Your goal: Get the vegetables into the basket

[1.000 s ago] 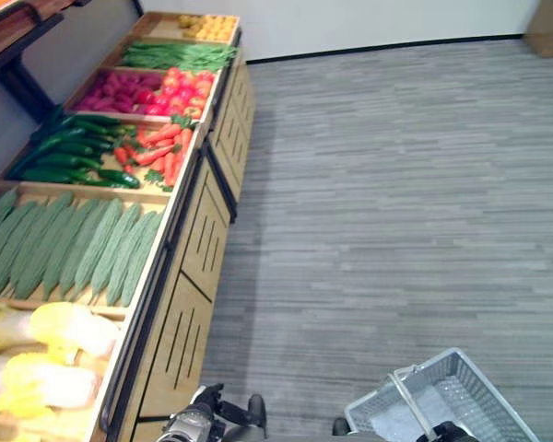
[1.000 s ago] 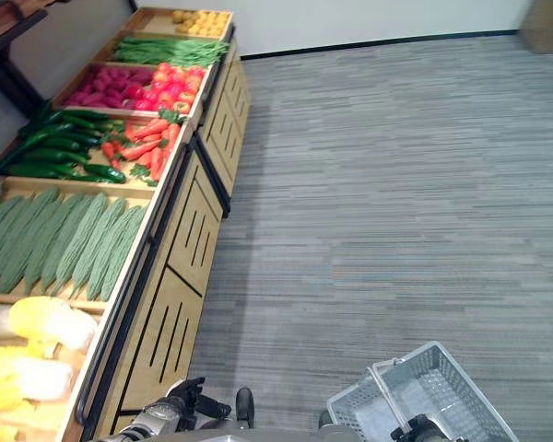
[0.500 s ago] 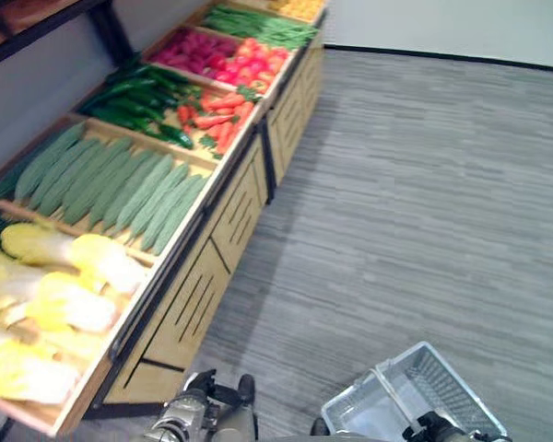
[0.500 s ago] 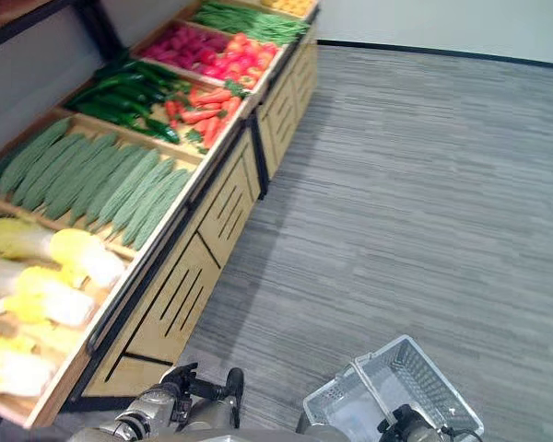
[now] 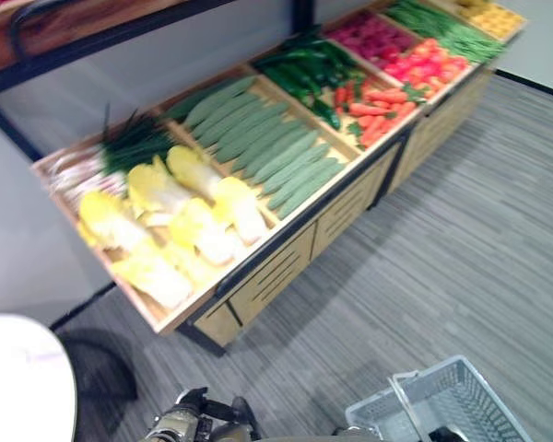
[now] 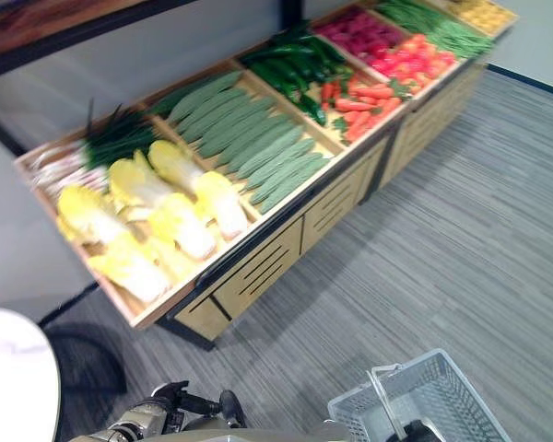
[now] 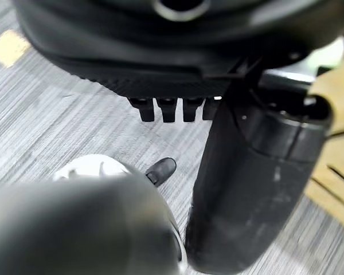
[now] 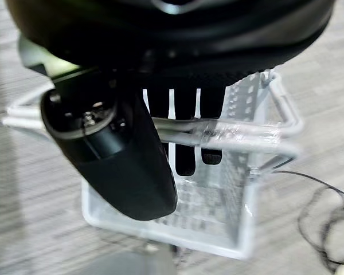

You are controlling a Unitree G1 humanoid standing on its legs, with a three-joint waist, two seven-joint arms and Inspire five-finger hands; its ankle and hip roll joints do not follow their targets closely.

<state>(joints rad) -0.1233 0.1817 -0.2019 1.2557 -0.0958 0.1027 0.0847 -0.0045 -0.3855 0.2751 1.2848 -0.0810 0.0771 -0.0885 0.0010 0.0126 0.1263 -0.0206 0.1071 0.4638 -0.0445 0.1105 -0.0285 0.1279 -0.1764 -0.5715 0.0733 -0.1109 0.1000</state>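
1. Round white desk at the lower left, close beside the left arm: risk of a knock if the arm swings out wide on that side.
2. Dark left hand hanging low over the grey striped floor, fingers straight and relaxed, holding nothing; open floor between it and the stand, so room for a reach.
3. Long slanted wooden produce stand with raised dividers: pale yellow-white cabbages at its near left end, ridged light green gourds next, then dark green cucumbers, orange carrots and red tomatoes toward the far right end. All vegetables on the stand, none in the basket. Likely hazards: fingers catching the front lip, or a round cabbage rolling off the sloped tray.
4. Light grey perforated plastic basket at the lower right, metal handle gripped by the curled dark right hand; a swinging basket could strike the stand's front or spill a dropped item. Wide free floor to the right.
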